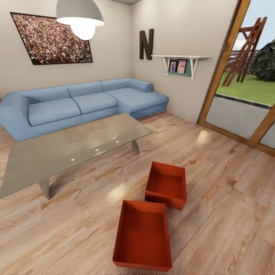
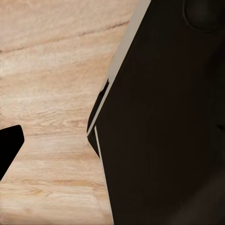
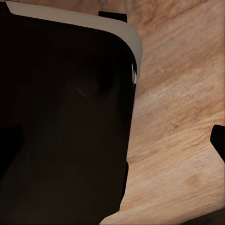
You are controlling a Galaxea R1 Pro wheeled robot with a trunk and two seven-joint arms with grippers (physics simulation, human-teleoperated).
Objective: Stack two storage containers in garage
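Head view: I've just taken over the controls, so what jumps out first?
Two red-orange storage containers, the near one and the far one, sit open and empty on the light wood floor, corners almost touching. Behind them stands a glass-topped coffee table, with a blue sectional sofa along the wall.

Living room, cream walls, wood-plank floor (image 1: pixel 229 198).
Blue sectional sofa (image 1: pixel 84 103) in corner; glass-topped coffee table (image 1: pixel 68 149) before it; lit pendant lamp (image 1: pixel 81 19); framed picture (image 1: pixel 51 38); wall shelf (image 1: pixel 181 61); wood-framed glass door (image 1: pixel 244 84) at right.
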